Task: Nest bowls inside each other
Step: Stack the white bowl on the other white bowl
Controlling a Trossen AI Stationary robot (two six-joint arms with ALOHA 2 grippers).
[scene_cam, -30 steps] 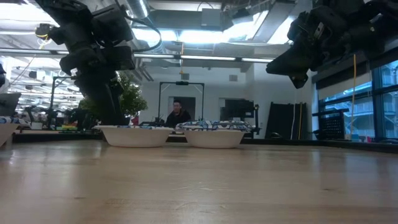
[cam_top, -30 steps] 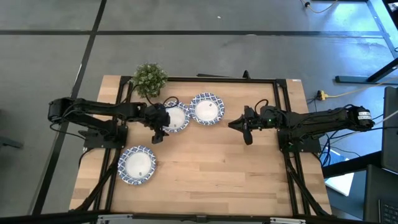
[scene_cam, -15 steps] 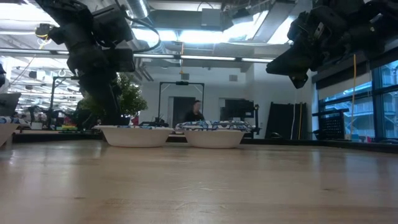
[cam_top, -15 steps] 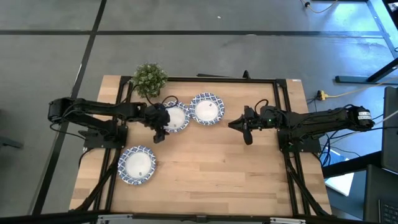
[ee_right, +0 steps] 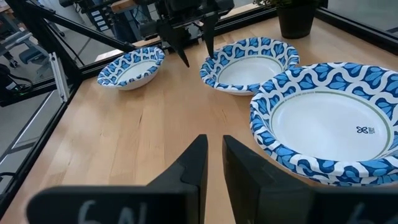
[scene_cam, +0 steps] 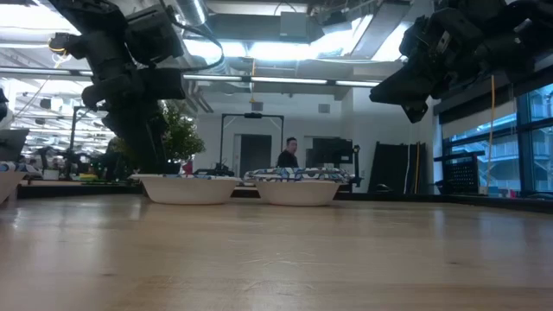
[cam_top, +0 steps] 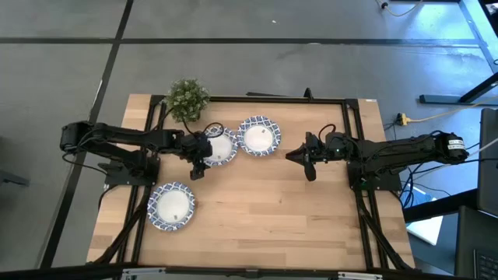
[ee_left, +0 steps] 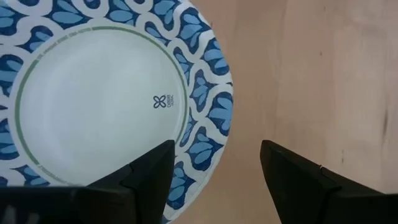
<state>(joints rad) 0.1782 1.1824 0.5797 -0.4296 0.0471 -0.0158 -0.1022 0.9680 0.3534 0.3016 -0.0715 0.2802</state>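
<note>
Left gripper (cam_top: 198, 165) spread wide, straddling near rim of far-left bowl (cam_top: 220, 147), nearer by far than clenched, empty right gripper (cam_top: 310, 165) beyond middle bowl (cam_top: 259, 135).

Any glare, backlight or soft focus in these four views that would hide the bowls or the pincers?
High view: even light, all three bowls clear. Low view: bright ceiling lights backlight the scene, leaving both arms as dark silhouettes; the near tabletop is soft. Left wrist view: bowl sharp, the open left pincer slightly blurred. Right wrist view: bowls crisp, the shut right pincer close and soft.
</note>
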